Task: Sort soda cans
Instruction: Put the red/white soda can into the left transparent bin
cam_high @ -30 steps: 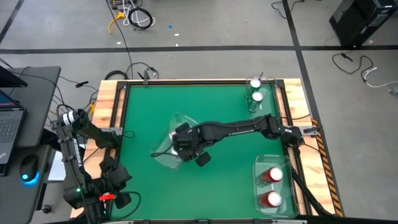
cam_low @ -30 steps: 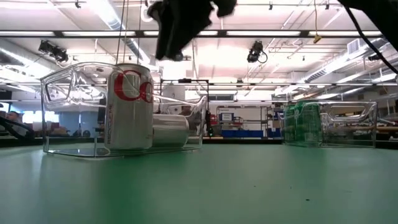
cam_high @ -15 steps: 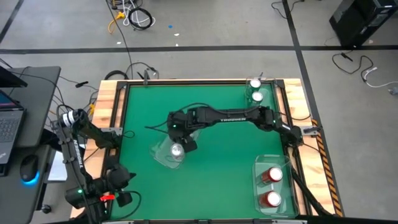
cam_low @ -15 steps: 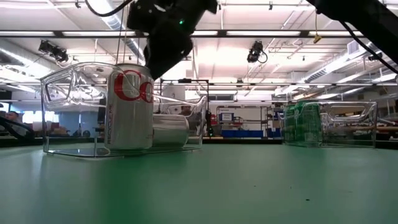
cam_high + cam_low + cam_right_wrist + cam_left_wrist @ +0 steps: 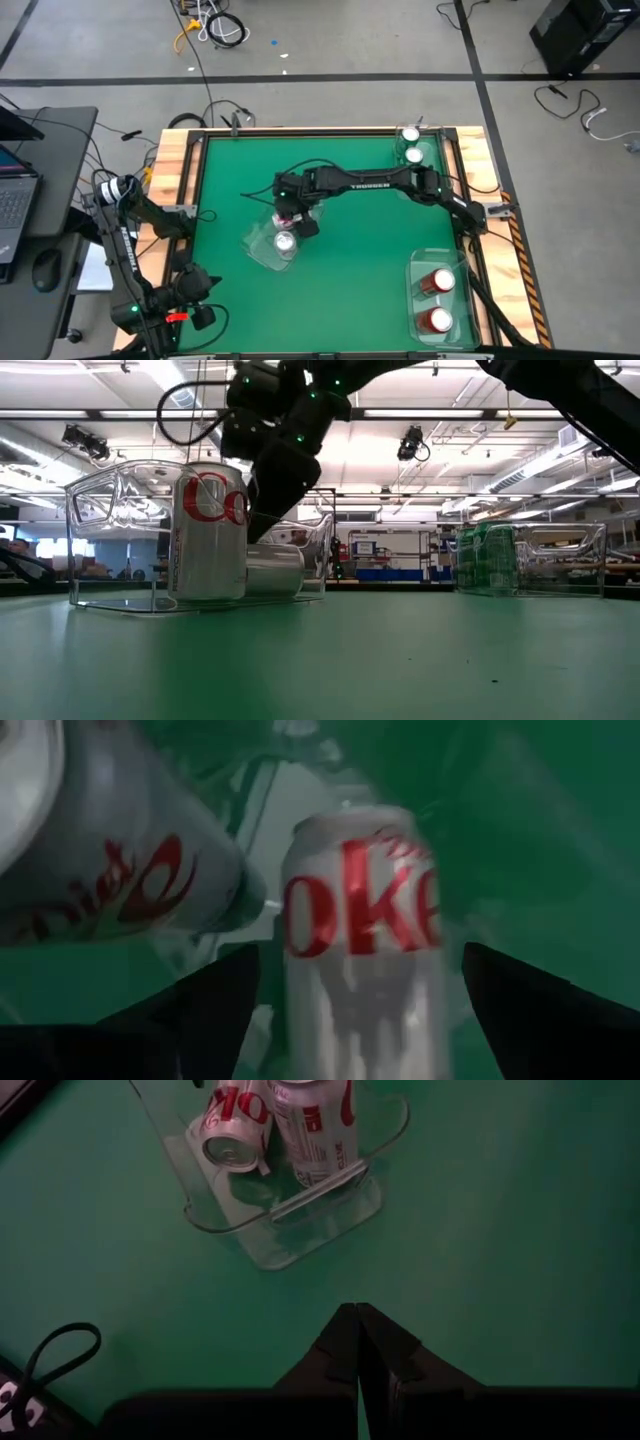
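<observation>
two dark, slender jointed arms; the right arm (image 5: 380, 184) bears pale lettering, with a green light near its wrist.

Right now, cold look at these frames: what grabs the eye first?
The right arm stretched across the green table, its right gripper open and low over a clear tray near the middle. In that tray one silver-grey can stands upright and another lies on its side, the fingers straddling the fallen one. Green cans fill the far-right corner tray, red cans the near-right one; the left gripper waits shut at the near-left edge.
</observation>
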Tool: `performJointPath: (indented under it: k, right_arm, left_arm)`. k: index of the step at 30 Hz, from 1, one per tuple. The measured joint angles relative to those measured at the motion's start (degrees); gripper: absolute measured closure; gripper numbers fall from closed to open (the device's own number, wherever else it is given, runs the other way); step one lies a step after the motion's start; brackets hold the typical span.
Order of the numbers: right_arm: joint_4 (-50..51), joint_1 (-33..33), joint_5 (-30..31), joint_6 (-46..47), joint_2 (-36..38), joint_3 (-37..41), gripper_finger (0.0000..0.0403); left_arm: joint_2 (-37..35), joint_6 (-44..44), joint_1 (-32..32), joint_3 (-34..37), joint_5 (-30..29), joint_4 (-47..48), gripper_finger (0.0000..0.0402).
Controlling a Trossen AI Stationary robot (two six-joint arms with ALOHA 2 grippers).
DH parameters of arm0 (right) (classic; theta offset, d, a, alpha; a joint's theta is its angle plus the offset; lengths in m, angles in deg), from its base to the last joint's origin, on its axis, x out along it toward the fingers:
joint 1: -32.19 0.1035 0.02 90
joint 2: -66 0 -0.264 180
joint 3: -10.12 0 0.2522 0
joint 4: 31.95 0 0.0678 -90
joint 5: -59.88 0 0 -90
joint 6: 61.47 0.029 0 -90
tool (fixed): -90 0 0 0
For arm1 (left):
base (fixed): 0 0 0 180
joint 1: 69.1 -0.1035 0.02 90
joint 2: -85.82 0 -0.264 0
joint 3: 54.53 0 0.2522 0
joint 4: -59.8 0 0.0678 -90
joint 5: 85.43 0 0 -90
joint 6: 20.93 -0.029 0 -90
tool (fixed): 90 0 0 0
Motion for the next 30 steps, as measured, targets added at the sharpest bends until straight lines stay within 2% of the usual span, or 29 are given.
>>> performJointPath:
  k: [13,16,20,28,30]
  right_arm:
    - [-8.4,-0.2,-0.2,-0.5,0.6,9.1,0.0075]
    - [-8.4,-0.2,0.3,-1.0,0.5,9.2,0.0099]
    - [-7.8,-0.2,0.4,-1.3,0.4,8.5,0.0156]
    - [-3.7,-0.2,0.3,0.3,-0.4,2.6,0.0169]
    - [-2.4,-0.2,0.3,0.2,-0.4,-0.1,0.0236]
  left_arm:
    - [0.0,0.1,-0.3,0.0,0.0,-0.1,0.0401]
    - [0.0,0.1,-0.3,0.0,0.0,-0.2,0.0401]
    - [0.0,0.1,-0.3,0.0,0.0,-0.2,0.0401]
    - [0.0,0.1,-0.3,0.0,0.0,-0.3,0.0401]
    - [0.0,-0.1,-0.3,0.0,0.0,-0.8,0.0401]
